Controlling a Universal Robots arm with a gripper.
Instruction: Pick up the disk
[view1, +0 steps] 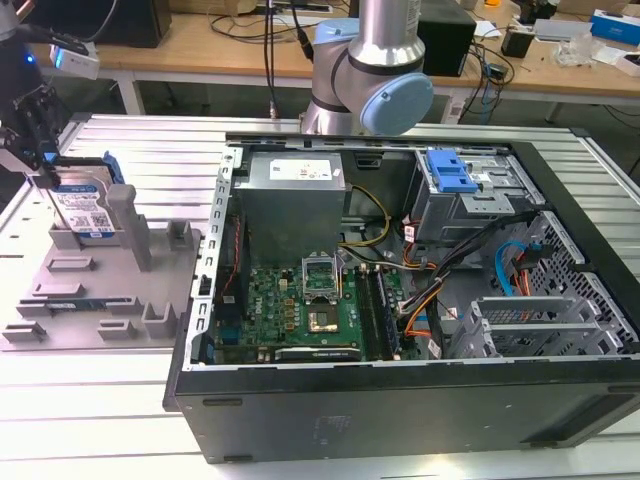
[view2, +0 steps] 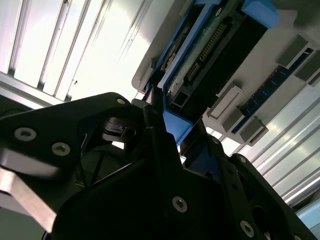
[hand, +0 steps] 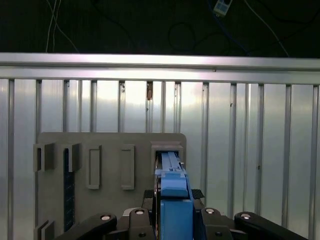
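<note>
Disk (view1: 88, 208) stands upright in a slot of the grey holder (view1: 70, 300), near the counter's (view1: 100, 410) edge at the exterior view's left. The pincer (view1: 48, 176) pinches its blue-railed top edge. A tilted pull could jam it against the slot walls. Room is open above; the computer case (view1: 400, 420) flanks the holder.

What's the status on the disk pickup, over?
Gripper straddling top edge of the disk. Disk upright, seated in grey fixture. Grey post close alongside.
</note>
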